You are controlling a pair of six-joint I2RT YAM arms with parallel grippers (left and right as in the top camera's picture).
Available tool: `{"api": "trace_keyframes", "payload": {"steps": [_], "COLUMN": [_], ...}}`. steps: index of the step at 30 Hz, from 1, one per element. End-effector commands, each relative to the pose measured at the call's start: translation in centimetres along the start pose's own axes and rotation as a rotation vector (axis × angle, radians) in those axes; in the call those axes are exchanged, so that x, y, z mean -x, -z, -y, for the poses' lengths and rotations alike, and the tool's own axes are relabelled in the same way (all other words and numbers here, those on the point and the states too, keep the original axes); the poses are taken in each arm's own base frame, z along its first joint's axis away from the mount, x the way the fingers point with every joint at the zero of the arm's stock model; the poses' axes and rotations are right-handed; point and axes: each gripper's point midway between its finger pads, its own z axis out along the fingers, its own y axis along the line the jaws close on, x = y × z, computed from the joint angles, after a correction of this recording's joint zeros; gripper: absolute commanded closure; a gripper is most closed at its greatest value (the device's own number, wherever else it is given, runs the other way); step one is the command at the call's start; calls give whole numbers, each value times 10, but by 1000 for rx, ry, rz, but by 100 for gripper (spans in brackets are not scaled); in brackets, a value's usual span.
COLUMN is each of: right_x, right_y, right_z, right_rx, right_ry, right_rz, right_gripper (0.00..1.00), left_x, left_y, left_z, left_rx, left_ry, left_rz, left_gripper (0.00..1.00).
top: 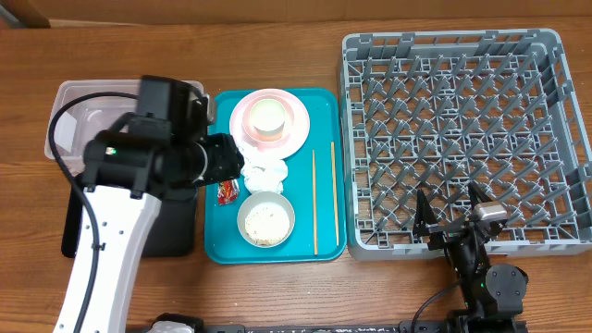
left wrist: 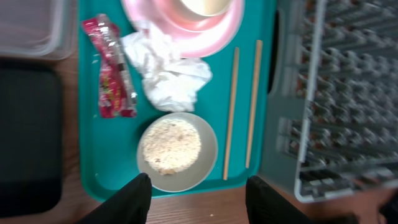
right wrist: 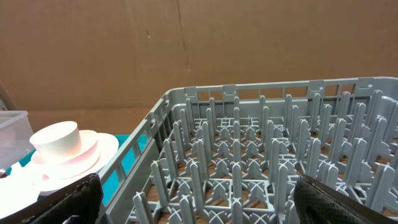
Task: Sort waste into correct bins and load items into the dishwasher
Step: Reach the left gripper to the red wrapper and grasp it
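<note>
While hanging over the 9 o'clock side of the teal rectangular serving tray (top: 222, 239), fingers apart and gripping nothing: the left pincer (left wrist: 198, 180), just above the white round bowl (left wrist: 205, 134) of whitish rice-like scraps (left wrist: 171, 146). On that tray, clock read from overhead: at 12, a pale pink round plate (top: 298, 127) carrying a small cream cup (top: 266, 116); at centre, crumpled white tissue (top: 265, 173); at 9, a small red snack wrapper (top: 228, 191); at 3, two thin wooden chopsticks (top: 314, 203), parallel. At the tray's 9, on the wooden tabletop (top: 28, 222), a clear rectangular plastic tub (top: 79, 116), with a shallow black rectangular tray (top: 178, 231) at its 6. At 3, a large square grey plastic dish rack (top: 444, 42); over its 6 o'clock rim, the right pincer (top: 450, 211), fingers wide apart, holding nothing.
</note>
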Motion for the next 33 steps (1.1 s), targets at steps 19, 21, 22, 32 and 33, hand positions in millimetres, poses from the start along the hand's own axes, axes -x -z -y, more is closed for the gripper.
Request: {"api": "trace_keyframes", "payload": {"steps": [19,21,22,32,33], "right_x": [-3,-3,-3,-3,-3], "right_y": [0,0,0,0,0], "right_z": [1,1,1,1,1], "right_rx": [-3,-3,-3,-3,-3], "right_ry": [-4,-4,-4,-4,-4], "right_rz": [-1,-1,-1,-1,-1], "right_gripper": [0,0,0,0,0], "left_x": [-26,-28,-29,-42,-43], "left_y": [-112,-124,-129,-173,-176], "left_z": [-66,-70,-71,-87,-88], "left_rx": [429,448,456,523,524], "left_ry": [156,156,155,124,113], "left_rz": [-84,-114,-127,-247,-254], "left_gripper": [51,52,53,55,56]}}
